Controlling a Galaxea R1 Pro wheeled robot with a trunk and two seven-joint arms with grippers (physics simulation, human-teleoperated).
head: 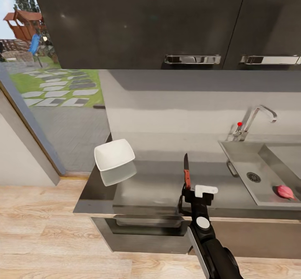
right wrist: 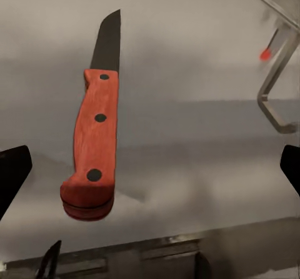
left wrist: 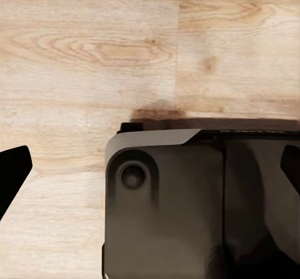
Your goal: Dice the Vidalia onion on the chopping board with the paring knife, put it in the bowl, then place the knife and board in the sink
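Paring knife (head: pixel 187 170) flat on the countertop (head: pixel 159 187), to the left of the sink (head: pixel 234 149), near it but not touching. Dark blade pointing at the back wall, red handle pointing at the robot. Handy that way: handle end closest to the reaching arm.

Right gripper (head: pixel 196 193) just behind the handle, low over the counter. In the right wrist view, right gripper (right wrist: pixel 150 169) with its two dark tips far apart, spread wide, nothing held, knife (right wrist: pixel 94 141) out in front between them. Probably lined up to slide in and pinch the handle, not the blade.

Vidalia onion (head: pixel 285 191) down inside the sink, near its front edge, right of the drain. Small, round and pink, so likely to roll when picked up. Not taken out yet, so most of the job left to do.

Bowl (head: pixel 114 153) well to the left of the sink, past the knife, close to the counter's far left end. White and waiting for onion bits.

Tap (head: pixel 251 122) with a red knob at the back of the sink.

Left gripper (left wrist: pixel 150 166) spread open too, holding nothing, hanging low over the wooden floor (left wrist: pixel 94 47) beside the robot's dark base, out of the way.
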